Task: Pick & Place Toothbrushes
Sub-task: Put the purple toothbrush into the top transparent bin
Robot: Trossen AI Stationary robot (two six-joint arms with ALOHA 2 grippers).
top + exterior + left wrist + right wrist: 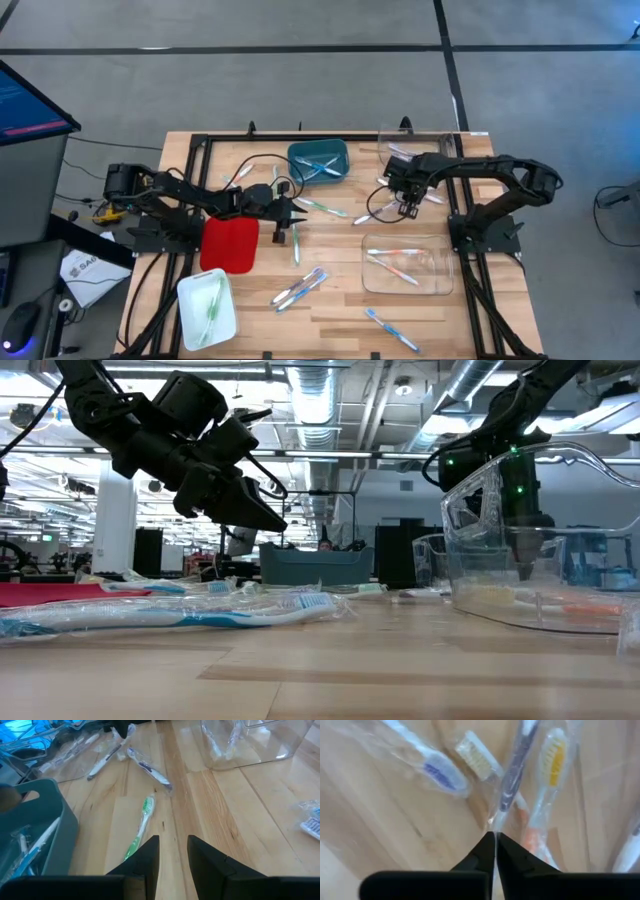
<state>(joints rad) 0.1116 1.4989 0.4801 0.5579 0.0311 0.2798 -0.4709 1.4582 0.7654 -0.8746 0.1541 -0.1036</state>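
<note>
Wooden table is carrying wrapped toothbrushes, some lying loose, others sitting in teal, white and clear bins. Right gripper is pinching a purple toothbrush's wrapper with closed fingers. Left gripper is hovering narrowly parted beside a green toothbrush. No writing is reading legibly.

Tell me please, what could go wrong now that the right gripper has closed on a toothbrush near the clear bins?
1. The right gripper seems shut only on the thin wrapper of the dark-handled toothbrush, so it might slip out when lifted.
2. Other wrapped toothbrushes, like the orange one, lie touching it and could get dragged along.
3. The left gripper hangs open just beside the green toothbrush and might nudge it.
</note>
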